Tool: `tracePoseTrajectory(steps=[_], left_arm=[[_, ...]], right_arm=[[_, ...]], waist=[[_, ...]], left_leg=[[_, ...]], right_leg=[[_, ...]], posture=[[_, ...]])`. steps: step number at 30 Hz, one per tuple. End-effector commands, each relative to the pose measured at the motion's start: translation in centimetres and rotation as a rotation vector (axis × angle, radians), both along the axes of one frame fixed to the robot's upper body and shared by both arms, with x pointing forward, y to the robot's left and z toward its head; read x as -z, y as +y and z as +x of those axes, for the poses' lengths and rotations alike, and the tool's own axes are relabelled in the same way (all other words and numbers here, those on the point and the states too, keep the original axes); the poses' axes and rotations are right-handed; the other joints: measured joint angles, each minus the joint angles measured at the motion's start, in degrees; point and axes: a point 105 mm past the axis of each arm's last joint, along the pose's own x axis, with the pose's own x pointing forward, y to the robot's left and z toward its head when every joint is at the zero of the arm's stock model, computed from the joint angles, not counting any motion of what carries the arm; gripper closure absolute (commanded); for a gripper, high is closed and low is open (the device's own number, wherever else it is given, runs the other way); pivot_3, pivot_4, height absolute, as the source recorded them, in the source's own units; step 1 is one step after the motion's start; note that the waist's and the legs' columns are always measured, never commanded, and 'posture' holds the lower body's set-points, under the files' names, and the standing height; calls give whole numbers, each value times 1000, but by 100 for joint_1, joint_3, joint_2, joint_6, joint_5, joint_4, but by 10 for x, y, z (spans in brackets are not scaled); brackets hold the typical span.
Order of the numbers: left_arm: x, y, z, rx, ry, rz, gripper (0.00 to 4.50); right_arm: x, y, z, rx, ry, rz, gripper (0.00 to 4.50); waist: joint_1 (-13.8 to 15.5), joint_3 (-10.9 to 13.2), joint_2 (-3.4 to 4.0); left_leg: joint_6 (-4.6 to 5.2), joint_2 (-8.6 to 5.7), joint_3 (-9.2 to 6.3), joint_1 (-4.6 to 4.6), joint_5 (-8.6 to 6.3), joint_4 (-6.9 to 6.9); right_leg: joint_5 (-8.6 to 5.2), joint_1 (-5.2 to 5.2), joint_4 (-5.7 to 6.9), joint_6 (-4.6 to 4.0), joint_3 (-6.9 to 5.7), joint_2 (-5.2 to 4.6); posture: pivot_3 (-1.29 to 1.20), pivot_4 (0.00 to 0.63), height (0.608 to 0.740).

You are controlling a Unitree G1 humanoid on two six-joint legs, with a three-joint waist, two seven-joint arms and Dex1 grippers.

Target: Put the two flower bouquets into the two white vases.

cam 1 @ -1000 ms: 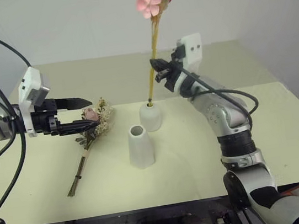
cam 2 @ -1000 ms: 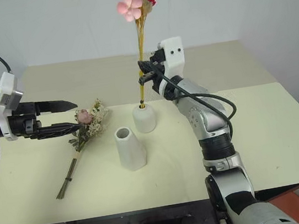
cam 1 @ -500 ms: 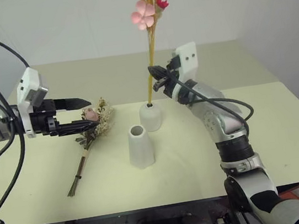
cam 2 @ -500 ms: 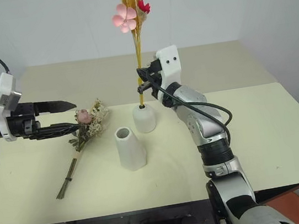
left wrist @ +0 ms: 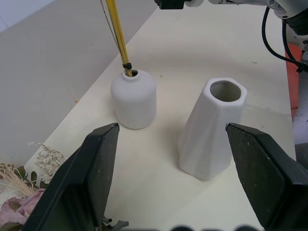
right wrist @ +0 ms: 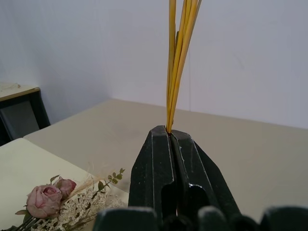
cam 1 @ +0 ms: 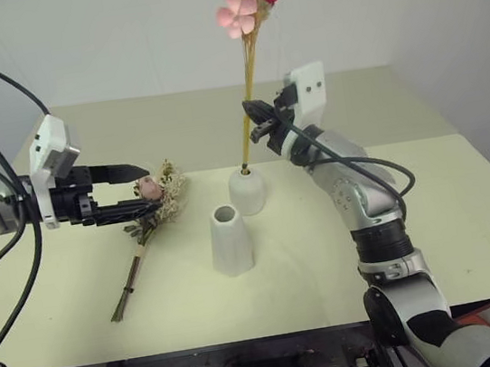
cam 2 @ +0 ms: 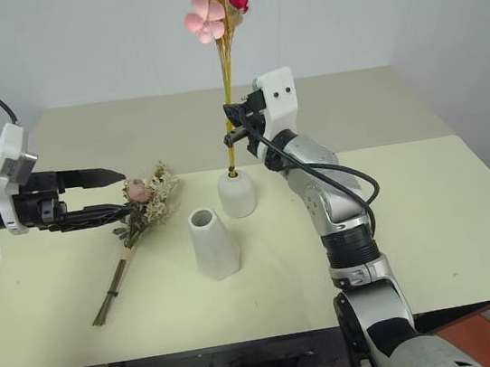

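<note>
Standing nearest you on the pale yellow table [cam 1: 471,234] was the taller white vase [cam 1: 230,239], a matte tapered cone with faceted sides and an empty open mouth. Beside it, toward your left, the bushy dried bouquet [cam 1: 147,223] lay flat: a pink rose head, pale frothy sprigs, green leaves, thin brown stems. Your left gripper [cam 1: 136,189] hovered at its flower end, its flat black fingers spread wide, holding nothing. Just behind the cone stood the short round-bulbed vase [cam 1: 247,191], smooth and matte, with the slim bouquet [cam 1: 251,48] entering its narrow mouth. Those glossy yellow stalks were bound by a dark tie near the rim and rose to a pink flower, a red one and wheat-like ears. Your right gripper [cam 1: 251,119] was clamped tight on the stalks above the vase. You had no readable label or writing on either vase.
</note>
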Motion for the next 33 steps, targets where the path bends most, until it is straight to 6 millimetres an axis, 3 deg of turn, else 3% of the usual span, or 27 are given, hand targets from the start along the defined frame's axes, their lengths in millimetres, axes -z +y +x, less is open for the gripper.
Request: tracePoseTrajectory(steps=[1,19,33], left_arm=[[-15,0,-6,11,-68,10,654],[-15,3,-7,1,-63,6,654],[-15,2,-6,4,-63,5,654]], right_arm=[[-9,0,-5,-14,-37,13,4492],[21,7,-12,-15,-86,-135,4492],[-2,0,-6,27,-137,-86,4492]], waist=[[-1,0,0],[-12,0,0],[-4,0,0]], left_leg=[[0,0,0,0,0,0],[0,0,0,6,0,0],[-1,0,0,15,0,0]], right_leg=[[0,0,0,0,0,0],[-2,2,3,2,1,1],[-6,7,9,1,2,2]], posture=[[0,150,740],[0,150,740],[0,150,740]])
